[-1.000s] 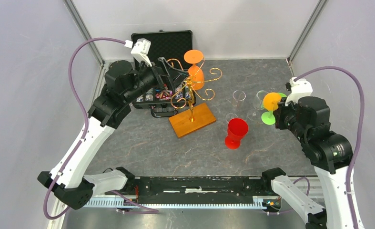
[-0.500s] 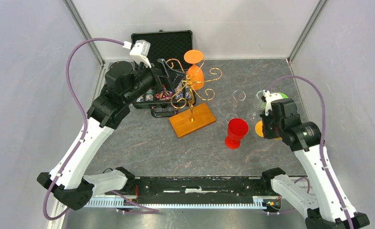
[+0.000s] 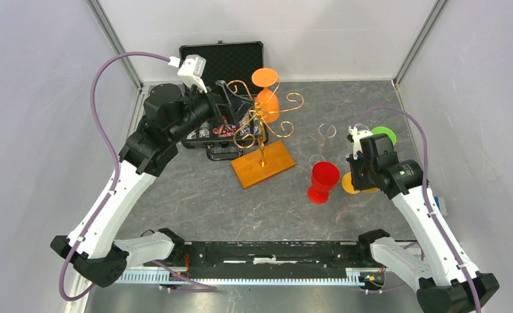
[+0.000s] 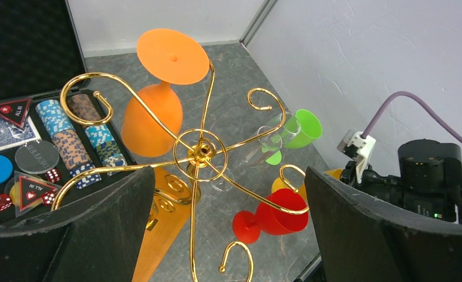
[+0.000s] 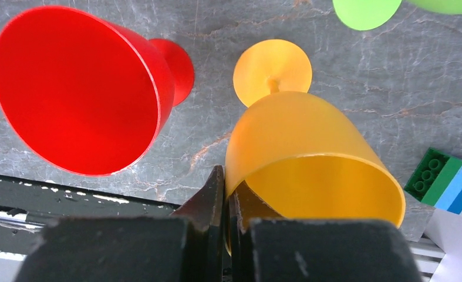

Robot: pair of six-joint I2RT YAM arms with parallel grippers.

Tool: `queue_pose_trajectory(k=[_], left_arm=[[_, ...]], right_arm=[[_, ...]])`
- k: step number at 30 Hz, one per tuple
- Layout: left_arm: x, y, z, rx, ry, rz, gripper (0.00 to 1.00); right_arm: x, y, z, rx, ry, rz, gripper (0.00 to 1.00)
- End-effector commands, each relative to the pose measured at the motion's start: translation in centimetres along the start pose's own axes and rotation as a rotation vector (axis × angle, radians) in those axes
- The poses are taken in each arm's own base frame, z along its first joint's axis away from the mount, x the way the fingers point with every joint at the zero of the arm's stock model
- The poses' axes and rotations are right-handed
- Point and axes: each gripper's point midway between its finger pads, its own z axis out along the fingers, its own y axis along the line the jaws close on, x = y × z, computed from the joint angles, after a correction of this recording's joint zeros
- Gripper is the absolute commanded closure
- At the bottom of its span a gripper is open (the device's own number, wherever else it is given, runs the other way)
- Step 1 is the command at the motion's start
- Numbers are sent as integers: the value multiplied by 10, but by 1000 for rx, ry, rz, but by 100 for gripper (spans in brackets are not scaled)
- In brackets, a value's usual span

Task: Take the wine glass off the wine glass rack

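The golden wire wine glass rack (image 3: 261, 125) stands on its wooden base (image 3: 266, 166) at the back middle. An orange wine glass (image 3: 267, 102) hangs upside down from one arm, also seen in the left wrist view (image 4: 152, 120). My left gripper (image 3: 231, 98) is open, level with the rack's top; its jaws are just short of the rack's hub (image 4: 200, 154) with nothing gripped (image 4: 228, 176). My right gripper (image 5: 227, 194) is shut on the rim of a yellow wine glass (image 5: 310, 158), tilted low over the table right of the rack (image 3: 351, 184).
A red glass (image 3: 323, 179) stands just left of the yellow one. A green glass (image 3: 384, 135) and clear glasses (image 3: 326, 135) are behind it. An open black case of chips (image 3: 221, 62) sits behind the rack. A toy brick (image 5: 445, 179) lies right.
My right arm has moved down with the yellow glass, beside the red one. The left gripper has barely moved.
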Motion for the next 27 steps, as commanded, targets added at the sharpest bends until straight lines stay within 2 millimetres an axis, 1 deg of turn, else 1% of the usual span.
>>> queue_pose_trajectory(k=[1,3,6,7,10,11,13,15,21,23,27], left_arm=[[-16,-8,-4,33,-43,40,0],[-14,-8,-4,33,-40,41,0],[-14,-8,-4,35,-39,43,0],[-14,-8,-4,37,-39,43,0],[-14,-8,-4,35,-38,44,0],[-14,-8,-4,34,-39,46,0],[-15,-7,-3,25,-35,43,0],[-15,-5,-2,13,-25,46,0],[-18,-5,0,8,-29,45,0],[-21,-4,1,-3,-34,31,0],[-23,-4,10,-9,-11,-2,0]], right_arm=[[3,10,10,-47,10,-25,95],[7,14,12,-68,25,-39,97],[13,24,14,-116,47,-64,96],[15,24,15,-113,55,-68,95],[20,24,18,-105,75,-75,85],[19,20,19,-84,70,-86,81],[17,18,18,-73,59,-98,80],[13,15,17,-54,52,-104,76],[-4,13,10,-39,14,-101,65],[-15,12,6,-31,-21,-96,63],[-45,21,-11,-75,-137,-80,56]])
